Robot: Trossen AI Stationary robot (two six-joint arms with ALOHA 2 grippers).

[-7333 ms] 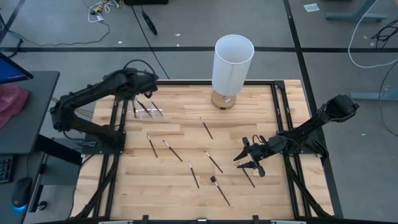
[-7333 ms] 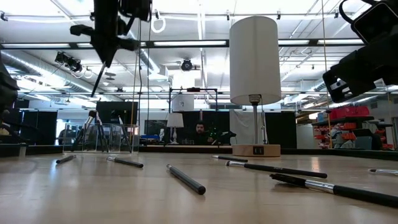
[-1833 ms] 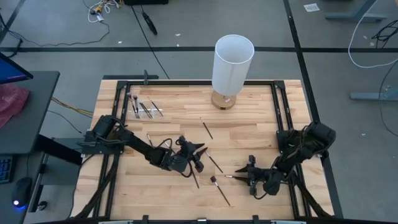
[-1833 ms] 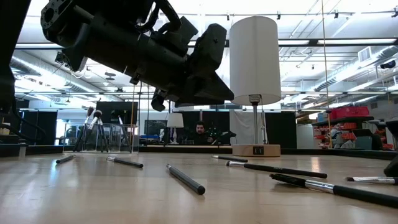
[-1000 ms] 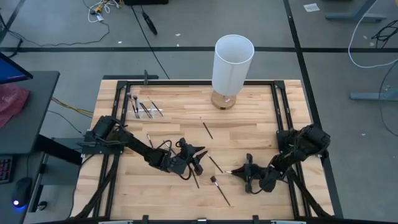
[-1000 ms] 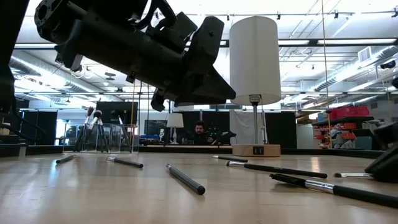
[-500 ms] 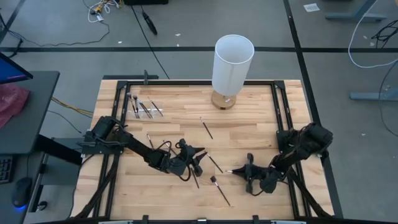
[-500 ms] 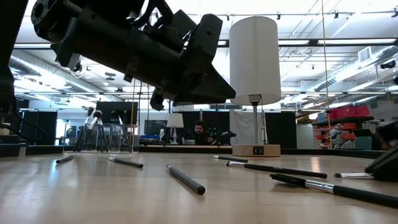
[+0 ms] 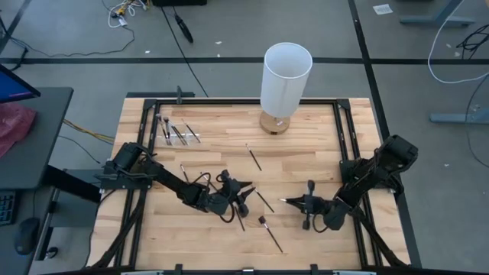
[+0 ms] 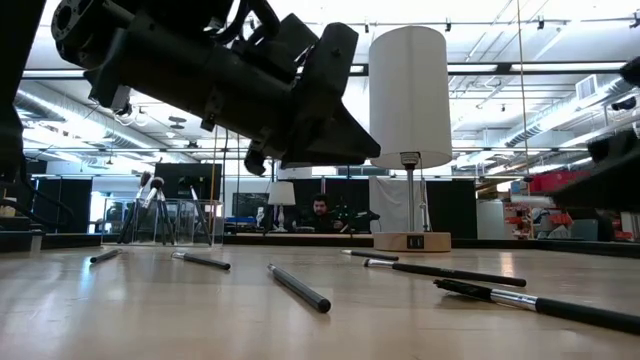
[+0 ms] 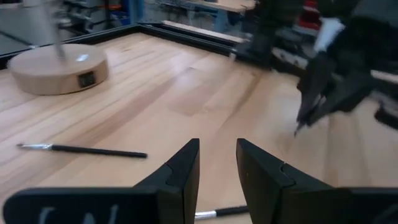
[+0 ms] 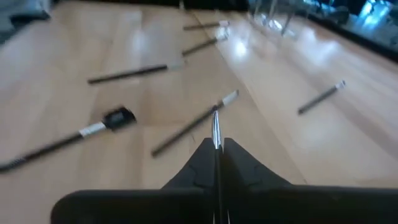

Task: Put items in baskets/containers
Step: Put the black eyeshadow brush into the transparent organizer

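**Right gripper pinching a brush, left gripper hanging low with fingers apart**

From above, the right gripper [image 9: 294,202] is sitting at lower right of centre, its fingers pressed together on a thin makeup brush [image 9: 288,202] that is sticking out toward the left. The left gripper [image 9: 243,198] is reaching into the middle of the wooden table [image 9: 306,137], just beside a loose brush [image 9: 263,201]. Other brushes [image 9: 271,234] are lying scattered across the lower middle. At upper left, a few more are standing in the clear container [image 9: 177,134], which is hard to make out. The white cylinder [image 9: 286,76] is standing at top centre.

At table level, the left arm [image 10: 220,80] is filling the upper left, hanging above the boards. Brushes are lying flat across the foreground, one [image 10: 298,287] pointing at the camera. A person [image 10: 321,210] is sitting far behind.

Past the left wrist, the two dark fingers [image 11: 180,171] are standing parted with bare wood showing between them, nothing held.

Past the right wrist, the closed fingers [image 12: 239,165] are nipping a silvery brush shaft [image 12: 216,134] that is pointing forward.
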